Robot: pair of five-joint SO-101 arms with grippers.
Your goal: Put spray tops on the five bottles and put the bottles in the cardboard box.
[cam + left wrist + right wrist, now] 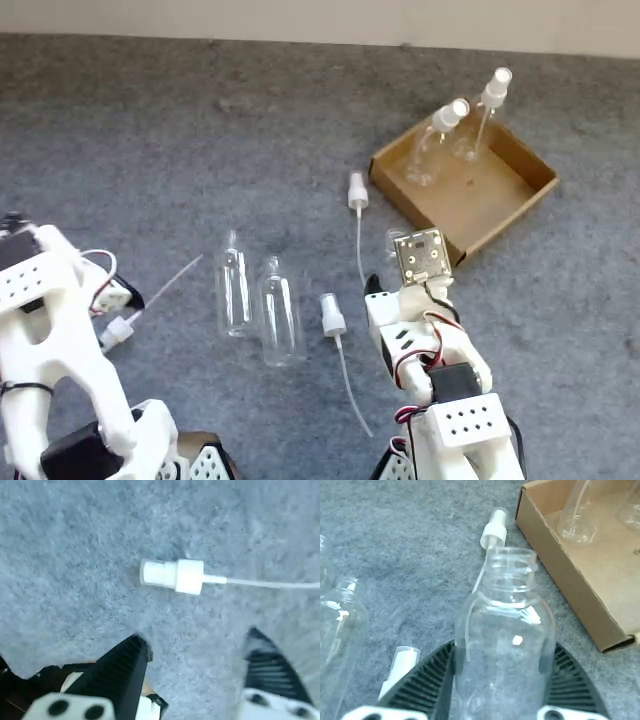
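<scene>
My right gripper (504, 652) is shut on an upright clear bottle (504, 630) with no top, held just short of the cardboard box (580, 580). In the high view this bottle (397, 241) peeks out beside the wrist camera. My left gripper (197, 637) hangs open over the carpet, and a white spray top (175, 575) with its long tube lies just beyond the fingertips, untouched. The same spray top (118, 330) lies by the left arm. Two capped bottles (445, 135) stand in the box (465, 190). Two open bottles (255, 295) lie side by side mid-carpet.
A loose spray top (357, 190) lies left of the box, its tube running toward the right arm. Another spray top (333, 316) rests beside the lying bottles. The grey carpet is bare at the far left and far middle.
</scene>
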